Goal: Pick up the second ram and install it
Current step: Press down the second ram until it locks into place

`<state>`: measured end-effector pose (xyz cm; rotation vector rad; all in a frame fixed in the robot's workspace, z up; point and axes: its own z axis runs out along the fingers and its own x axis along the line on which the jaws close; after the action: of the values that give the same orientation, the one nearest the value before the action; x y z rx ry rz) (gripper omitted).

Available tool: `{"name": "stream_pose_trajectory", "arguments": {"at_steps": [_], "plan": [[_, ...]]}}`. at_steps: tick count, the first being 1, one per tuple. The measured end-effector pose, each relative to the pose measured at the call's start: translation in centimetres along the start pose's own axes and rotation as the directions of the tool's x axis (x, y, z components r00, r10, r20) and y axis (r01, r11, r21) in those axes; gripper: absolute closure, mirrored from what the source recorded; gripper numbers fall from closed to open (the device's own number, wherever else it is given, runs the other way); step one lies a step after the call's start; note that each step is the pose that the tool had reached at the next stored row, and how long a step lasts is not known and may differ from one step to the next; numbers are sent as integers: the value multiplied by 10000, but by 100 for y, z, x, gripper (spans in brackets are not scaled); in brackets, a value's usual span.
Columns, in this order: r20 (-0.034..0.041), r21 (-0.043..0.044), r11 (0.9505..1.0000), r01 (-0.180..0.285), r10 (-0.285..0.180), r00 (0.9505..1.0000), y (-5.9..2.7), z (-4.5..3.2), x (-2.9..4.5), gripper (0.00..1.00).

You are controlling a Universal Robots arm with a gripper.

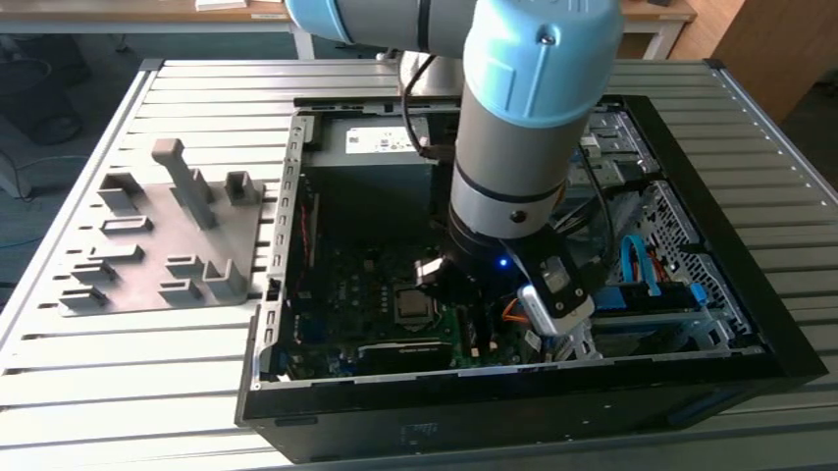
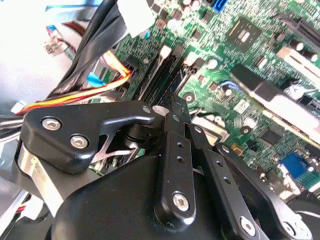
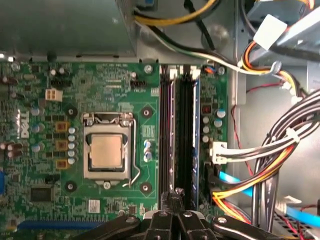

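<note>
a slatted metal table [image 1: 131, 343] carries an open black computer case [image 1: 524, 402], and from beside it i look down past the near wall onto the green motherboard [image 3: 115, 85]. the arm [image 1: 524, 147] reaches straight into the case. in the first wrist view its gripper [image 3: 173, 196] has the 2 fingers drawn tight together with nothing showing between them, the tip at the near end of the memory slots. what i take for the second ram [image 3: 167, 135] is the thin dark strip standing on edge in 1 of those slots, just beside the processor socket [image 3: 106, 151]; whether it is fully seated i cannot tell. to my eye, pressing it home well means pushing straight down along the stick's own line, not slantwise, and keeping clear of the cable bundle [image 3: 280, 150] near the slots. farther off, on the exterior view's left, lies the grey fixture plate [image 1: 144, 226].
</note>
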<state>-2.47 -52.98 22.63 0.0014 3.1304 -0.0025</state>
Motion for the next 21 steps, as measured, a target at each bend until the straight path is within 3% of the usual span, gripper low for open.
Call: {"name": "stream_pose_trajectory", "arguments": {"at_steps": [13, 16, 19, 21], "plan": [[-1, 131, 9999, 2, -2, 10000, -31, 101, 1, 90], [11, 99, 10000, 1, -1, 10000, -27, 59, 0, 90], [1, 127, 9999, 1, -1, 10000, -28, -52, -1, 90], [1, 146, 9999, 0, 0, 10000, 0, -65, 0, 90]]}}
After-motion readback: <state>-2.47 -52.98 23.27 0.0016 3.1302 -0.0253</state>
